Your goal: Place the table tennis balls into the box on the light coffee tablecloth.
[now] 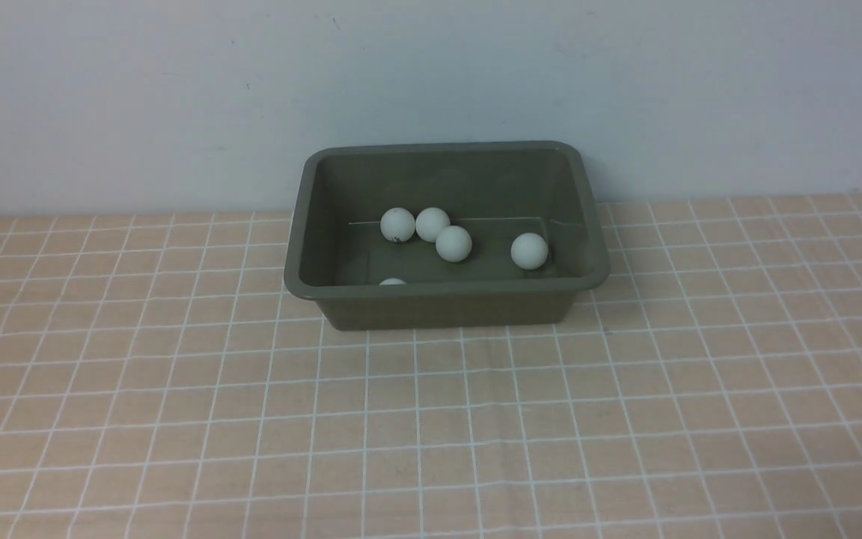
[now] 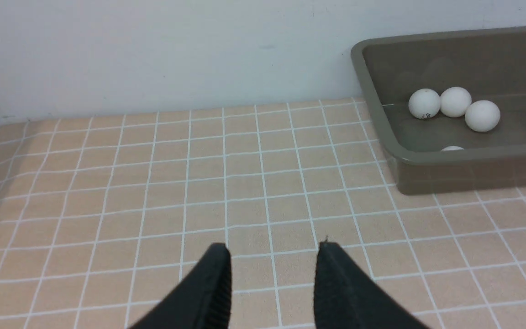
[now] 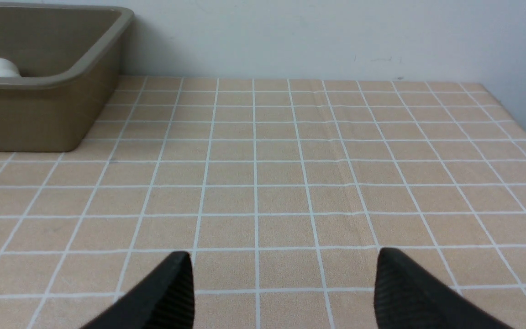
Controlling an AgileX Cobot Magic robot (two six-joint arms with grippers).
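no readable text; one ball [image 1: 398, 224] bears an illegible dark mark.

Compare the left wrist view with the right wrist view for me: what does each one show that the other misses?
Only the left wrist view: the open left gripper holding nothing, and five table tennis balls in the box, one barely showing above the near rim.
Only the right wrist view: the open, empty right gripper and the tablecloth's far corner on the other side; just two balls peek over the rim there.
Both: the olive-green box, the checked light coffee tablecloth with no loose ball on it, and the pale wall.
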